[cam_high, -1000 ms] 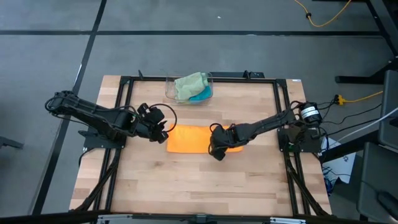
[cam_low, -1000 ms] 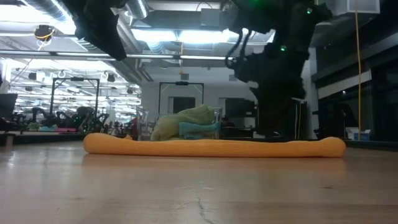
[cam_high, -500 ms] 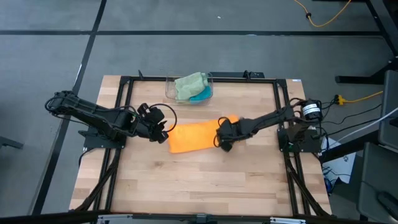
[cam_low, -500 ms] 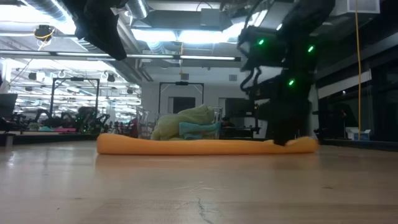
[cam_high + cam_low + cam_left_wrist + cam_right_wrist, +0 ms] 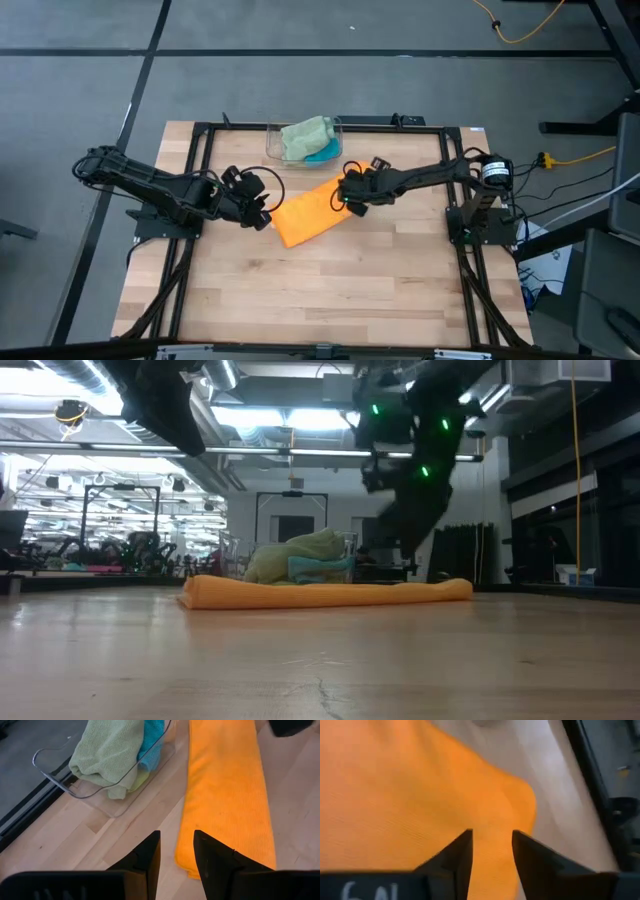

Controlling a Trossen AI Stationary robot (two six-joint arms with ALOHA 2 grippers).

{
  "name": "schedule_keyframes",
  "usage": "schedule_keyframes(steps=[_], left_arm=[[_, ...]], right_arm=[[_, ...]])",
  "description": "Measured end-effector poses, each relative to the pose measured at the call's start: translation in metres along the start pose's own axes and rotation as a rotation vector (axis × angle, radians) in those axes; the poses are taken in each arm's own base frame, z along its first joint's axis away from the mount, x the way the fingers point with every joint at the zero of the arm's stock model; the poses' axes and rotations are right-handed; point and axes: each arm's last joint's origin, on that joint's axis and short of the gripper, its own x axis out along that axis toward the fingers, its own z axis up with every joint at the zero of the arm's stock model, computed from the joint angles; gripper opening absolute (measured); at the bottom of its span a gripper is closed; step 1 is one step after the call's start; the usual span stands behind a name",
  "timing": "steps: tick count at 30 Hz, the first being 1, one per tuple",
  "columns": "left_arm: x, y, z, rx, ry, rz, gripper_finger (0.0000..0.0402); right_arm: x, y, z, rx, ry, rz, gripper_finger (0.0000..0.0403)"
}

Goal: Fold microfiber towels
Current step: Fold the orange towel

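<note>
High view: one orange towel [image 5: 308,212]

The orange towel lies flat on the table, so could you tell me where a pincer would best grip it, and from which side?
Probably the short end nearest the left pincer, coming in low from that side. The orange towel lies as a long folded strip, and that end shows a rounded, slightly raised edge to close on. The right pincer sits over the far end beside the bin.

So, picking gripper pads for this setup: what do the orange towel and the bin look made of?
Orange towel: soft matte cloth, likely microfiber, with a fine ribbed weave and rolled edge. Bin: clear, glossy, rigid-looking plastic; the folded towels show through its wall.
</note>
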Motion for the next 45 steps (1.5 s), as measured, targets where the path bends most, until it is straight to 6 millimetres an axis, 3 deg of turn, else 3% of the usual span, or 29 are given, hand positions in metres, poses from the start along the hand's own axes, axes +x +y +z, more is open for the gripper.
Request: schedule_keyframes(steps=[6,10,16,22,28,39,45], left_arm=[[0.000,0.000,0.000,0.000,0.000,0.000,0.0108],[0.000,0.000,0.000,0.000,0.000,0.000,0.0108],[0.000,0.000,0.000,-0.002,-0.001,-0.001,0.0108],[0.000,0.000,0.000,-0.002,-0.002,-0.001,0.0108],[0.000,0.000,0.000,0.006,-0.002,-0.001,0.0108],[0.000,0.000,0.000,0.030,-0.003,-0.002,0.0108],[0.000,-0.001,0.001,0.026,-0.007,-0.005,0.0108]], right_arm=[[-0.038,0.028,0.025,0.122,-0.055,0.429,0.0139],[-0.061,0.056,0.033,0.013,-0.261,0.612,0.0139],[-0.084,0.101,0.034,-0.205,-0.555,0.701,0.0139],[-0.064,0.140,0.030,-0.257,-0.639,0.729,0.0139],[-0.045,0.149,0.027,-0.374,-0.625,0.682,0.0145],[-0.037,0.150,0.037,-0.328,-0.693,0.690,0.0275],[-0.010,0.172,0.035,-0.424,-0.689,0.590,0.0291]])
